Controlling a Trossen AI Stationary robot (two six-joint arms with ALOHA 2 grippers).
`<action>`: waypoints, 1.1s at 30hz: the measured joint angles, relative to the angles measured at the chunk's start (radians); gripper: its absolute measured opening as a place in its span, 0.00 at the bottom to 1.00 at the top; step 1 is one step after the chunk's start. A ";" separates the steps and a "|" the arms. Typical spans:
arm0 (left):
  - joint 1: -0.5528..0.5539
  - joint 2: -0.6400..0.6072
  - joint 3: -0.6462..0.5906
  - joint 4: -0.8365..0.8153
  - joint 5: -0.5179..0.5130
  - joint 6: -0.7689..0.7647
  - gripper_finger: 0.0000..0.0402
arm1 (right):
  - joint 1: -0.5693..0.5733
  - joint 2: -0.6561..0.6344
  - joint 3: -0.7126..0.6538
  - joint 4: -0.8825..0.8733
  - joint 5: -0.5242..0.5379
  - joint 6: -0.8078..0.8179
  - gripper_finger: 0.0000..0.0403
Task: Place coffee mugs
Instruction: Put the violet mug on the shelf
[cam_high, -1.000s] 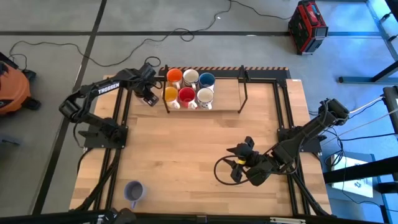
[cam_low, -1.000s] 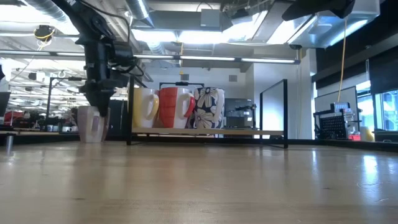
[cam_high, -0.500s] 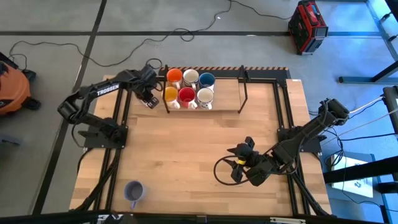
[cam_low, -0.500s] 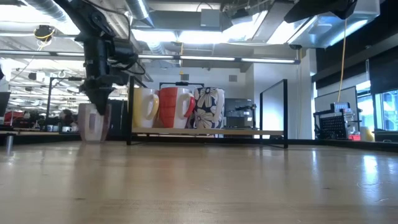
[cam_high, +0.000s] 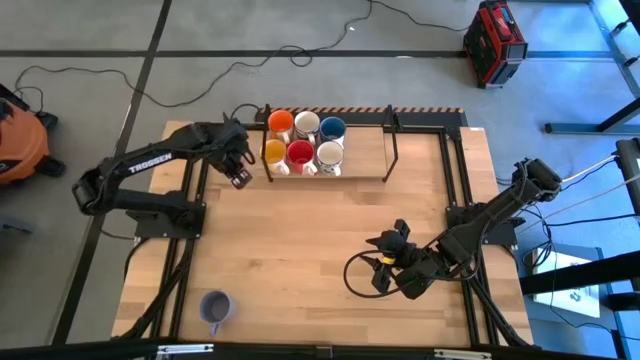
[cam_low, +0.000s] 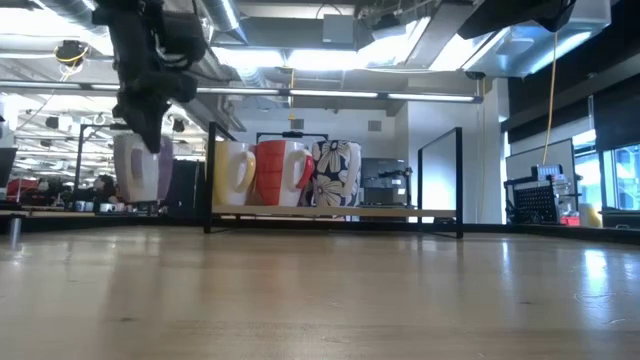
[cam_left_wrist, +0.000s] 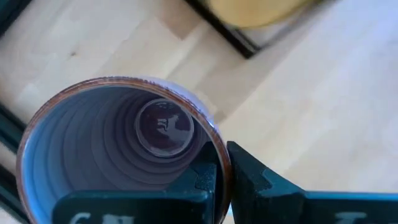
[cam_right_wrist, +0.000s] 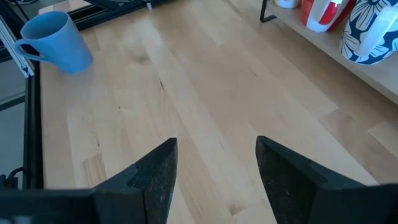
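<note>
My left gripper (cam_high: 238, 172) is shut on a pale purple mug (cam_low: 135, 168), just left of the rack at the far left of the table. The mug hangs upright, clear of the table. The left wrist view looks down into this mug (cam_left_wrist: 112, 143). Six mugs stand in the rack (cam_high: 365, 150): orange (cam_high: 281, 122), white (cam_high: 306, 123) and blue (cam_high: 332, 128) behind, yellow (cam_high: 274, 152), red (cam_high: 300, 153) and white (cam_high: 329, 153) in front. Another pale purple mug (cam_high: 215, 308) stands at the near left. My right gripper (cam_high: 385, 262) waits open at the near right, holding nothing. My left gripper pinches the mug's wall at the rim (cam_left_wrist: 219, 163), one finger (cam_left_wrist: 199, 180) inside the mug and one (cam_left_wrist: 255, 183) outside. The fingers come from above, pointing down. The mug hangs upright below them, its bottom lifted clear of the table.
The rack's dark frame (cam_high: 392, 135) stands up at the far middle, with bare shelf to the right of the mugs. Black rails (cam_high: 200, 200) run along both table sides. The wooden table's middle (cam_high: 320, 230) is bare. Cables loop by my right gripper.
My left gripper has shut on the pale purple mug's rim, then risen and drawn a little toward the table's near and left edges. The mug stood on the table and now hangs lifted clear, still upright.
</note>
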 joint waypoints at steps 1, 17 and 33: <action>-0.022 -0.010 0.000 -0.007 0.003 -0.019 0.03 | 0.000 0.000 0.000 0.000 0.000 0.000 0.51; -0.440 -0.040 0.007 -0.007 0.023 -0.322 0.03 | 0.000 0.000 0.000 0.000 -0.070 -0.010 0.51; -0.713 0.083 0.177 0.036 -0.001 -0.368 0.03 | -0.007 0.031 0.000 0.018 -0.062 0.076 0.62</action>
